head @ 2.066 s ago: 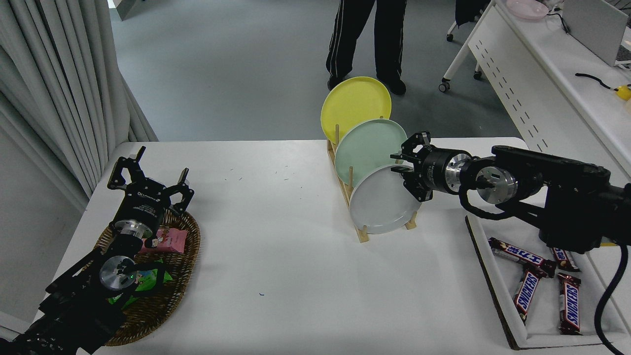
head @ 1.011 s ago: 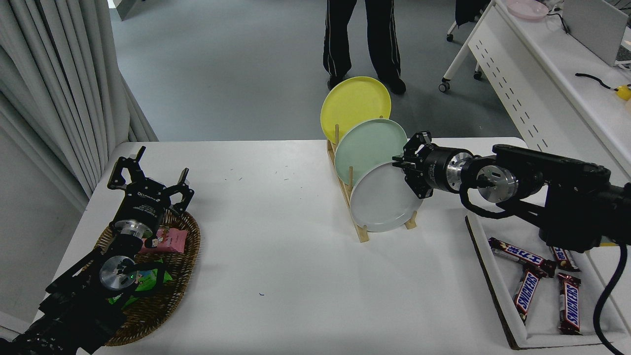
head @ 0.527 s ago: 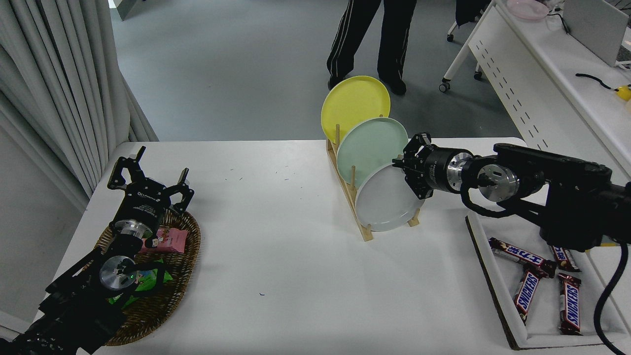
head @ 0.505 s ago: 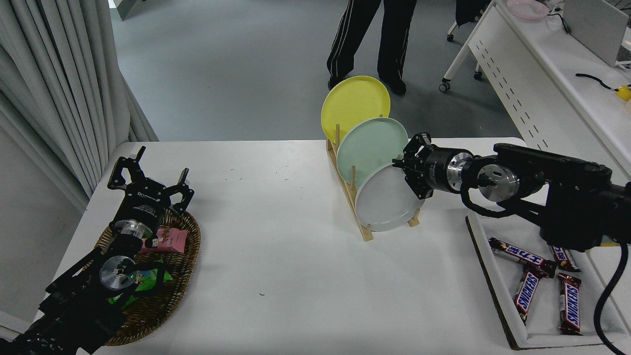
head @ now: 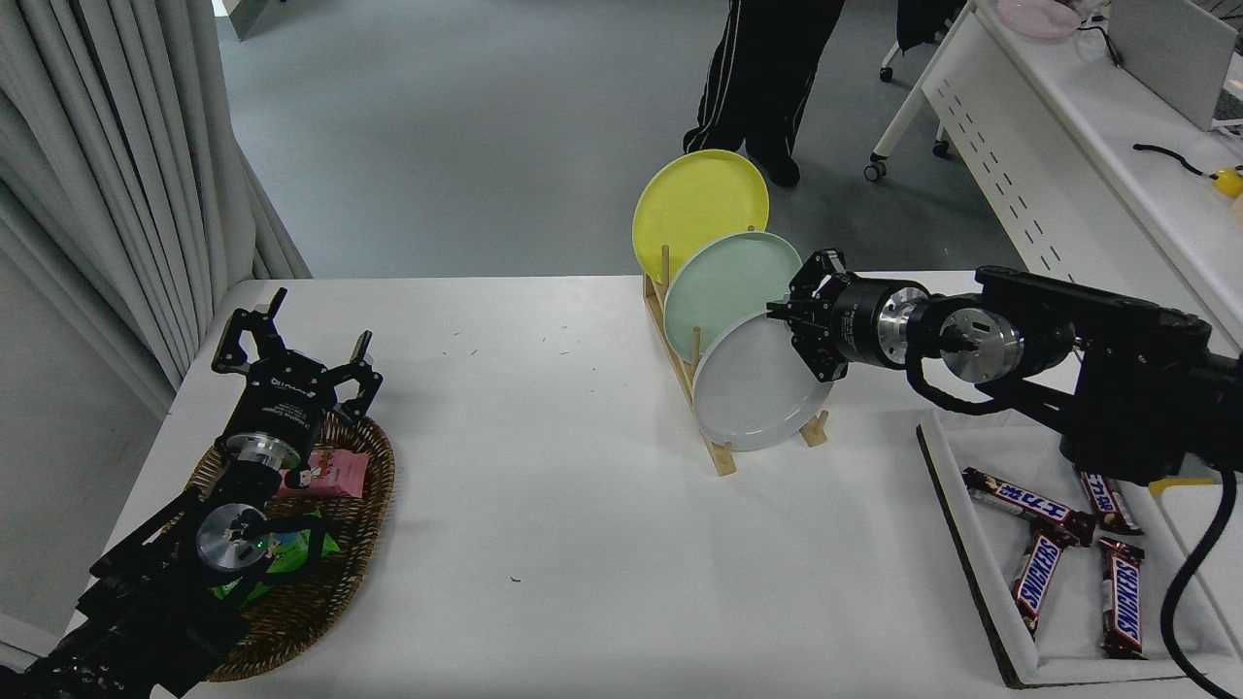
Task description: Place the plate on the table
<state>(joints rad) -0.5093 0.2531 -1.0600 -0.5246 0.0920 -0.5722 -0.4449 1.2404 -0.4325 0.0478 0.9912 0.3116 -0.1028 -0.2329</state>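
SNICKERS in white-edged blue letters on brown bar wrappers [head: 1032, 579], [head: 1122, 607] in white tray [head: 981, 573], well below and right of right gripper [head: 798, 325] fingers. Third bar [head: 1026, 506]: print inverted, unreadable. Small white print on left gripper [head: 291, 374] body: illegible.

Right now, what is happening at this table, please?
The robot's right claw is closed on the upper right rim of the light grey plate, the front one in the wooden rack. The plate is still in the rack and not yet on the white table. The mint green plate and the yellow plate stand behind it. The left claw is parked open above a wicker basket. A person stands beyond the table.
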